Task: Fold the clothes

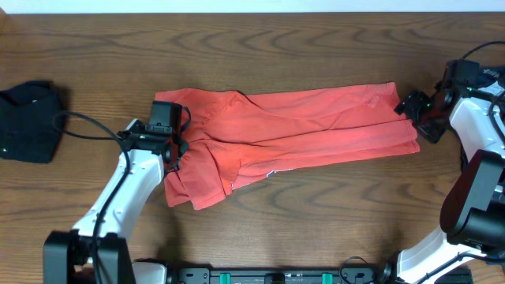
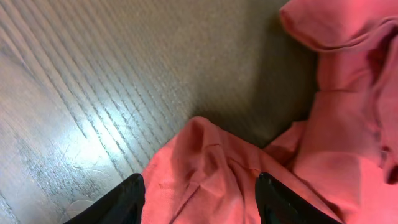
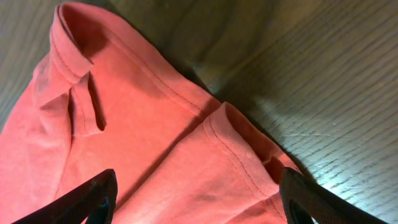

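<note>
The coral-red T-shirt (image 1: 300,130) lies folded lengthwise into a long band across the middle of the table, its left end rumpled. My left gripper (image 1: 175,150) is open over that left end, and red cloth (image 2: 205,180) lies between its spread fingers. My right gripper (image 1: 416,118) is open at the shirt's right end, and the hemmed edge (image 3: 236,149) lies between its fingers. The black cloth bundle (image 1: 28,118) lies at the far left. The navy swirl-patterned garment is partly in view at the far right.
A black rail (image 1: 316,213) runs along the front. A black cable (image 1: 87,120) trails from the left arm toward the black bundle. The arm bases (image 1: 276,276) stand at the front edge.
</note>
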You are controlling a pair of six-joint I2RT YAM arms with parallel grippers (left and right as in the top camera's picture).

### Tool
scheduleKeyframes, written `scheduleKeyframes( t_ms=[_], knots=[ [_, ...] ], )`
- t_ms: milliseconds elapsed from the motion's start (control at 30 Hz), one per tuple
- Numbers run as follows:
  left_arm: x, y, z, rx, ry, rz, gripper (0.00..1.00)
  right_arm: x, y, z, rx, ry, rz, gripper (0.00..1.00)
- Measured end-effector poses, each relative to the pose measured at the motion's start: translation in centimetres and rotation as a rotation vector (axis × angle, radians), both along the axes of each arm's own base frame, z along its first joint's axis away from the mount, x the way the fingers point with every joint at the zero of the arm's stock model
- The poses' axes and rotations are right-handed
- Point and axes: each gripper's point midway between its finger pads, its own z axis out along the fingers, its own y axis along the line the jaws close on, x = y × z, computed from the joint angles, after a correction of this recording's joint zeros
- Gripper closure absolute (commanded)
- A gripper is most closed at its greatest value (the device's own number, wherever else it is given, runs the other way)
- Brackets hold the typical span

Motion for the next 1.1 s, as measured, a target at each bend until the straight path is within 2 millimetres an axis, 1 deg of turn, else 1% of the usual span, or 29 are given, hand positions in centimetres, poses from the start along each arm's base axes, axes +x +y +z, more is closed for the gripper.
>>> scheduleKeyframes(
  t_ms=[33, 100, 133, 167, 233, 267, 333, 400, 433, 500, 567, 667, 733, 867, 933, 1000, 1033, 1100],
  knots=[
    [0.0, 0.0, 0.3, 0.001, -0.008, -0.005, 0.42, 0.2, 0.0, 0.3, -0.004, -0.006, 0.011, 0.19],
    [0.2, 0.0, 1.3, 0.002, -0.042, -0.02, 0.46, 0.9, -0.1, 1.7, -0.009, -0.022, 0.045, 0.19],
    [0.4, 0.0, 2.0, 0.003, -0.062, -0.031, 0.5, 1.7, -0.2, 2.8, -0.017, -0.045, 0.066, 0.21],
    [0.6, -0.1, 2.8, 0.005, -0.084, -0.048, 0.51, 2.3, -0.3, 4.1, -0.027, -0.064, 0.087, 0.26],
    [1.1, -0.3, 4.4, 0.007, -0.119, -0.08, 0.51, 3.7, -0.4, 6.6, -0.05, -0.108, 0.128, 0.32],
    [1.5, -0.4, 5.3, 0.006, -0.136, -0.095, 0.52, 4.2, -0.3, 7.7, -0.06, -0.13, 0.147, 0.32],
    [2.2, -0.6, 6.6, 0.007, -0.157, -0.117, 0.51, 5.0, 0.1, 9.4, -0.075, -0.16, 0.181, 0.22],
    [2.7, -0.9, 7.3, 0.003, -0.168, -0.137, 0.51, 5.4, 1.0, 10.0, -0.083, -0.17, 0.227, 0.16],
    [2.8, -1.0, 7.3, -0.002, -0.169, -0.144, 0.51, 5.3, 1.6, 9.9, -0.084, -0.163, 0.25, 0.16],
    [2.9, -1.2, 6.9, -0.009, -0.153, -0.155, 0.51, 4.8, 2.7, 9.5, -0.081, -0.137, 0.297, 0.24],
    [2.8, -1.4, 6.2, -0.013, -0.125, -0.169, 0.51, 4.5, 3.9, 9.2, -0.079, -0.117, 0.341, 0.3],
    [2.7, -1.6, 5.0, -0.02, -0.084, -0.187, 0.51, 4.2, 5.4, 7.9, -0.07, -0.072, 0.386, 0.26],
    [2.7, -1.7, 4.3, -0.019, -0.057, -0.199, 0.51, 4.2, 6.1, 6.4, -0.063, -0.036, 0.413, 0.26],
    [2.3, -1.9, 2.9, -0.023, 0.006, -0.231, 0.51, 4.2, 7.0, 2.6, -0.038, 0.056, 0.449, 0.29],
    [2.3, -1.9, 2.7, -0.025, 0.039, -0.244, 0.51, 4.2, 7.1, 1.0, -0.025, 0.105, 0.462, 0.36],
    [2.9, -1.9, 3.0, -0.024, 0.047, -0.249, 0.51, 4.5, 7.0, 0.0, -0.017, 0.132, 0.469, 0.39],
    [3.2, -1.8, 3.3, -0.025, 0.049, -0.247, 0.51, 4.9, 7.0, -0.2, -0.016, 0.137, 0.471, 0.39],
    [3.7, -1.5, 3.8, -0.031, 0.045, -0.239, 0.51, 5.7, 6.9, -0.3, -0.019, 0.131, 0.472, 0.44]
  ],
)
